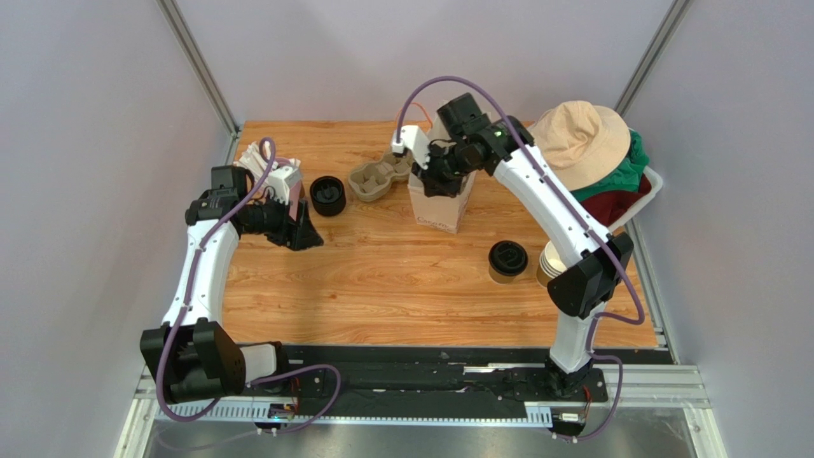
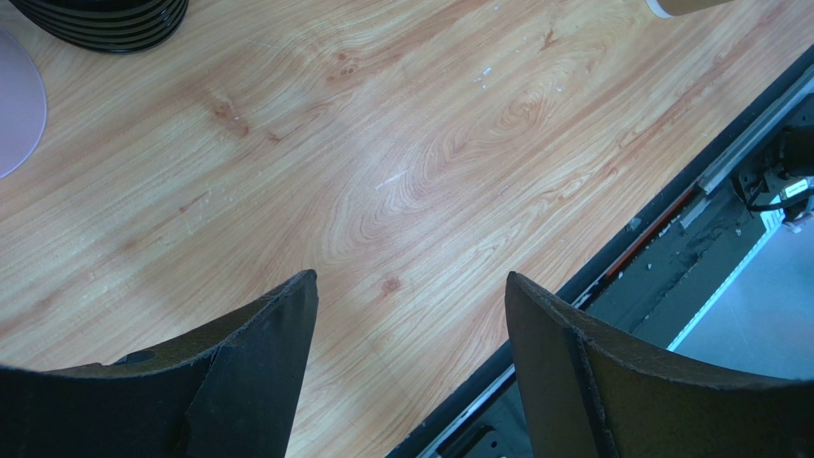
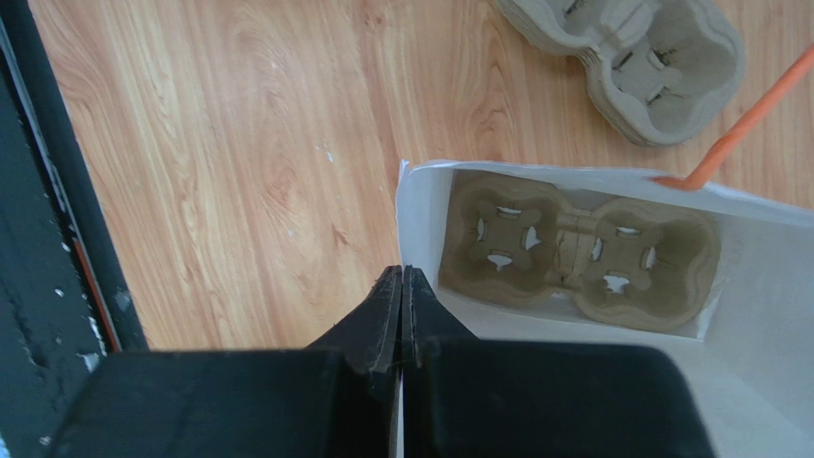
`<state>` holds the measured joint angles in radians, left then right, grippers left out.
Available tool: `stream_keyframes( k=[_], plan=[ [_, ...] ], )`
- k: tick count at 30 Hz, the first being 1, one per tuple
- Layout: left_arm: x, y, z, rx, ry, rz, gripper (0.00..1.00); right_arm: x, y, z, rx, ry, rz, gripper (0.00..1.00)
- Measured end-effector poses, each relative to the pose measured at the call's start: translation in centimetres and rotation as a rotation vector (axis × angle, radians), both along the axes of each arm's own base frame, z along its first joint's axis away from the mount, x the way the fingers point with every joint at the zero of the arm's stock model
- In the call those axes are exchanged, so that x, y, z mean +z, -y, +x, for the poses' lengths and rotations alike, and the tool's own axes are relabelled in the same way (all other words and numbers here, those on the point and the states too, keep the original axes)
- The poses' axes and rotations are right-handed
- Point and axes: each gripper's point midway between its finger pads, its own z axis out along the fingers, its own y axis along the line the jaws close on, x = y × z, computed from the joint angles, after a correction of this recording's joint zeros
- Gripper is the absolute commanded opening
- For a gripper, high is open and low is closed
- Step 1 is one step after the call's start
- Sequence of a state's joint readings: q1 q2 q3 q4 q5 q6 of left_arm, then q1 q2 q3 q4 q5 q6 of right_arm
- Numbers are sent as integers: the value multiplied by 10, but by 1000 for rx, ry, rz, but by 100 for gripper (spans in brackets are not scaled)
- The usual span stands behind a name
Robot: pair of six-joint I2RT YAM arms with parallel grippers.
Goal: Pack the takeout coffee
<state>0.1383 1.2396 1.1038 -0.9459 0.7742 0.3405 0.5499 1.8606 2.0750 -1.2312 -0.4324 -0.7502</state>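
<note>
right tool (image 3: 402,274) is clenched on the rim of the white paper bag (image 3: 760,305), with a pulp cup carrier (image 3: 583,253) sitting inside. left tool (image 2: 411,286) hangs released over the bench (image 2: 401,143) by the lid pile (image 1: 328,196). the takeout coffee (image 1: 507,260) stands lidded on the bench, just beside the cup stack (image 1: 547,265).

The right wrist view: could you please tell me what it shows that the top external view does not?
Only the wrist view: a pulp carrier lying empty inside the white bag, the right pincer shut on its rim. Only the top view: the lidded coffee cup, the lid pile, the hat. Both: the bag and the spare carriers beside it.
</note>
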Motion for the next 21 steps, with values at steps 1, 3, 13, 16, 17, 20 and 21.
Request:
stream_keyframes(
  k=[1,3,13,16,17,20,21],
  plan=[
    [0,0,0,0,0,0,80,0,-8,-5,-9,-4,-5,0],
    [0,0,0,-1,1,0,81,1,-21,-16,-28,-8,-19,0],
    [4,0,-1,-3,17,1,80,46,-54,-40,-113,84,8,0],
    [4,0,-1,-3,18,2,80,46,-65,-55,-97,81,6,0],
    [4,0,-1,-3,19,1,81,45,-69,-59,-91,80,3,0],
    [4,0,-1,-3,18,2,80,40,-77,-72,-76,59,-3,0],
    [4,0,-1,-3,19,2,80,38,-79,-76,-75,51,-3,0]
  ],
)
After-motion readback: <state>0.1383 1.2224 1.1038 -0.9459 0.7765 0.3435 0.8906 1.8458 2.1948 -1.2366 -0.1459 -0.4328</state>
